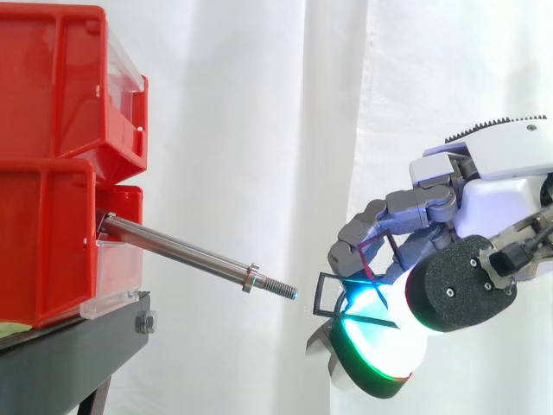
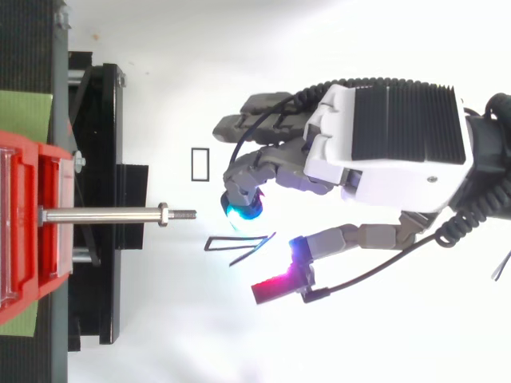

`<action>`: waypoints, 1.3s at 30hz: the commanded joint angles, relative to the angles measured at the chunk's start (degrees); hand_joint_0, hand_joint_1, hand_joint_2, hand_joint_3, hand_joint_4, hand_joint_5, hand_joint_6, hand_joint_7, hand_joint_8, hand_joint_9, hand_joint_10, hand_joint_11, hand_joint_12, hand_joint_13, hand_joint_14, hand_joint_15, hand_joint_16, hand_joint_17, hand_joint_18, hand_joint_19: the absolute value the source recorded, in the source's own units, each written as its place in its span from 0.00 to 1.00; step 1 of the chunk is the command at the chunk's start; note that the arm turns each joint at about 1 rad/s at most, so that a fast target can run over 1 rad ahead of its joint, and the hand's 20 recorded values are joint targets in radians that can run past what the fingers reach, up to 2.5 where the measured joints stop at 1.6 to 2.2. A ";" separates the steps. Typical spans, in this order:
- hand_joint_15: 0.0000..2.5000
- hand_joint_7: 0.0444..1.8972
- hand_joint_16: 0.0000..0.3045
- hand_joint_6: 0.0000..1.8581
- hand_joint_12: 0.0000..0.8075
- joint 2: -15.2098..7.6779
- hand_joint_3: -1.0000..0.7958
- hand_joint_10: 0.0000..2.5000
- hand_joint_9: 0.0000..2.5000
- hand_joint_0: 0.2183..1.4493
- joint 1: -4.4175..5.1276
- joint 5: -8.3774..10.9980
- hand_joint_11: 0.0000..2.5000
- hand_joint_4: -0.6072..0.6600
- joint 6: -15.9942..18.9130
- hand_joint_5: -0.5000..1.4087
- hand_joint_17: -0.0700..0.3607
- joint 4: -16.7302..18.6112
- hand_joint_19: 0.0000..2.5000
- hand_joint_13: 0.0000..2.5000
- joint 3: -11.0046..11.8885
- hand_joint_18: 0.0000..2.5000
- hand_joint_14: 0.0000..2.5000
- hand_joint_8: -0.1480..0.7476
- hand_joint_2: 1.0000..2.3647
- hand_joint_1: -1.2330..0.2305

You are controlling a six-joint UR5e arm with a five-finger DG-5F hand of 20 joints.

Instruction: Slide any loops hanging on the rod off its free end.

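1. Side view: the camera stands beside the work at about the height of the rod [image 1: 186,252] and faces level across it toward the white curtain [image 1: 259,121].
2. Side view, range: close. The red bins [image 1: 47,164] are cut by the frame edge at 9 o'clock, the black stand [image 1: 69,350] sits at 7 o'clock, and the hand [image 1: 501,181] enters at 3 o'clock.
3. Top view: the camera is overhead, facing down. The bins lie at 9 o'clock, the rod's free end points to 3 o'clock, and the hand comes in from 3 o'clock.
4. Top view, range: likewise close, with the bins cropped at the edge.
5. Shared ground: the rod, the bin fronts, the stand and the hand.
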 commanded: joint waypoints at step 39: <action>0.00 0.56 0.14 0.46 0.42 0.35 0.32 0.00 0.27 0.34 5.12 7.13 0.08 0.58 19.84 0.16 0.38 -20.67 0.00 0.18 12.28 0.13 0.00 0.51 0.00 0.29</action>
